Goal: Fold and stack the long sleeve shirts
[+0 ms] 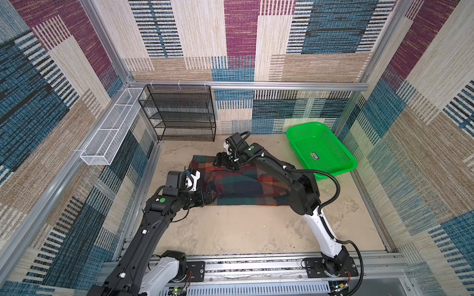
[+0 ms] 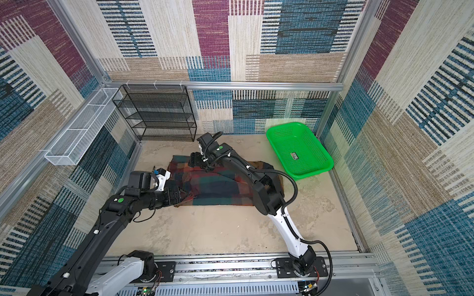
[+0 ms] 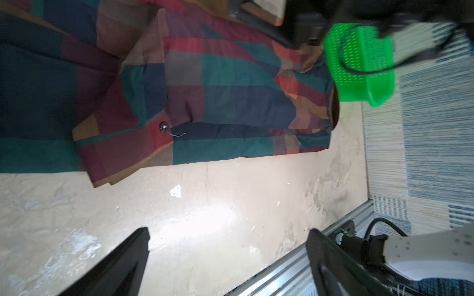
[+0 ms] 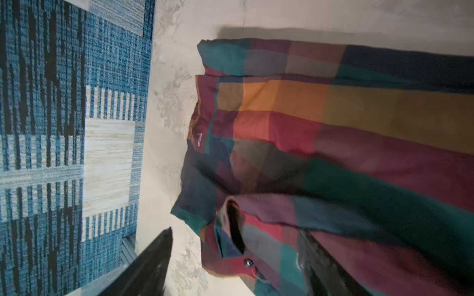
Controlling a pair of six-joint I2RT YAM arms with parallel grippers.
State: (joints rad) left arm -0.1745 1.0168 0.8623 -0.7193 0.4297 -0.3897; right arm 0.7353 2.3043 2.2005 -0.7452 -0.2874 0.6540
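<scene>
The long sleeve shirt (image 1: 243,184) (image 2: 220,187) is a plaid of navy, green, maroon and orange, lying folded in a rough rectangle on the beige table. My left gripper (image 1: 214,194) (image 3: 228,232) stands open at the shirt's near left corner, with only bare table between its fingers. My right gripper (image 1: 218,161) (image 4: 236,232) reaches across to the shirt's far left corner, jaws wide apart. A buttoned sleeve cuff (image 4: 247,262) lies loose between its fingers, not pinched. The right arm hides part of the shirt's right side in both top views.
A green plastic basket (image 1: 320,151) (image 3: 359,64) sits at the back right, just beyond the shirt. A black wire rack (image 1: 179,112) stands against the back wall. A white wire basket (image 1: 110,128) hangs on the left rail. The arms' base rail (image 1: 256,266) runs along the front.
</scene>
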